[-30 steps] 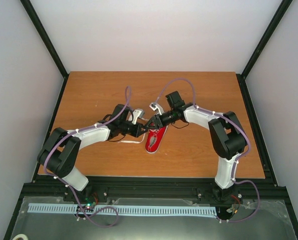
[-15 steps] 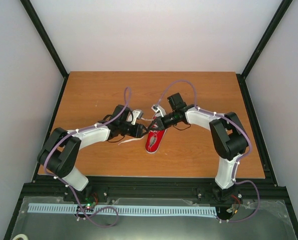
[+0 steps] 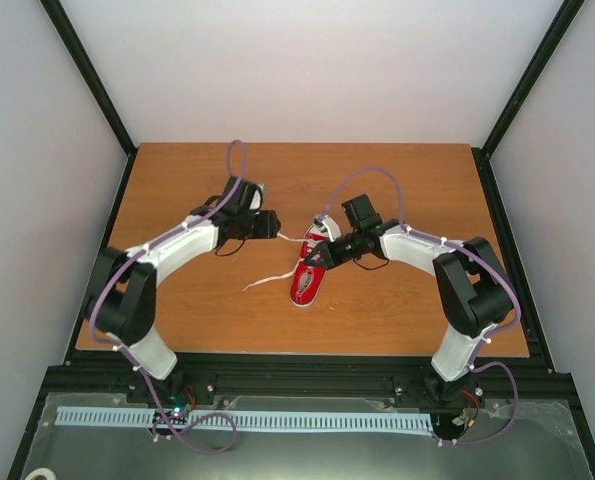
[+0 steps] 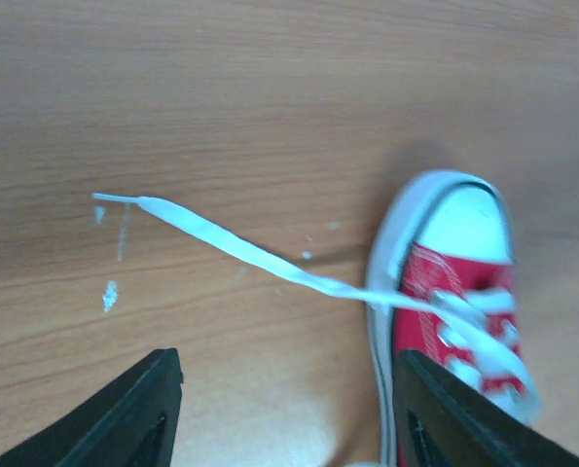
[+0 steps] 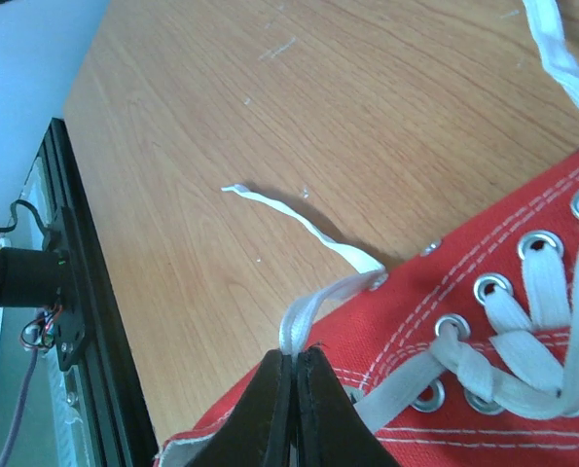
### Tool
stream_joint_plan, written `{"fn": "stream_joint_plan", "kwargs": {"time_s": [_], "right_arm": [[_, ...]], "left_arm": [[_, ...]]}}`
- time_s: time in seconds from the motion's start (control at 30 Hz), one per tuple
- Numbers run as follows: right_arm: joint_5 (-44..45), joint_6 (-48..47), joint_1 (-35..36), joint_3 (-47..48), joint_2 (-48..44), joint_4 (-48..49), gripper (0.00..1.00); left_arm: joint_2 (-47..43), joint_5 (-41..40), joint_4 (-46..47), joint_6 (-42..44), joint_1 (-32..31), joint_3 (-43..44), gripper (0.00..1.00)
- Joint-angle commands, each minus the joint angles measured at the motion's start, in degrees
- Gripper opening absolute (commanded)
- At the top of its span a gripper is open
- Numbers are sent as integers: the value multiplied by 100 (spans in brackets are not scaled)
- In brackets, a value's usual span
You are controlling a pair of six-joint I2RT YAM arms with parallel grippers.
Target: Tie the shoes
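While the red sneaker [image 3: 310, 275] lies near the middle of the table [image 3: 407, 180] in the top view, we see the left hand [image 3: 270, 225] has swung away from it since a second ago, the right hand [image 3: 313, 258] staying close. From the left wrist, that hand [image 4: 284, 413] gapes wide and empty, a loose lace [image 4: 240, 250] ahead. From the right wrist, the right hand [image 5: 294, 375] barely pinches a second lace [image 5: 318, 300]; a tug could slip it.

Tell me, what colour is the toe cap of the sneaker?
The toe cap is white; the left wrist view shows it best.
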Motion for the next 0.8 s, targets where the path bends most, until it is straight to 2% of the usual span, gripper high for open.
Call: {"fn": "stream_joint_plan", "kwargs": {"time_s": [0.0, 0.27, 0.6, 0.77], "right_arm": [[157, 85, 32, -60, -132, 201, 3], [149, 117, 39, -124, -165, 293, 3], [39, 157, 84, -239, -152, 431, 3], [0, 148, 99, -217, -93, 447, 3]], "left_arm": [[834, -749, -927, -561, 93, 750, 60], [2098, -607, -1146, -1572, 198, 1625, 61], [2499, -1115, -1003, -2422, 207, 1985, 59], [2925, -1202, -1596, -2535, 207, 2713, 62]]}}
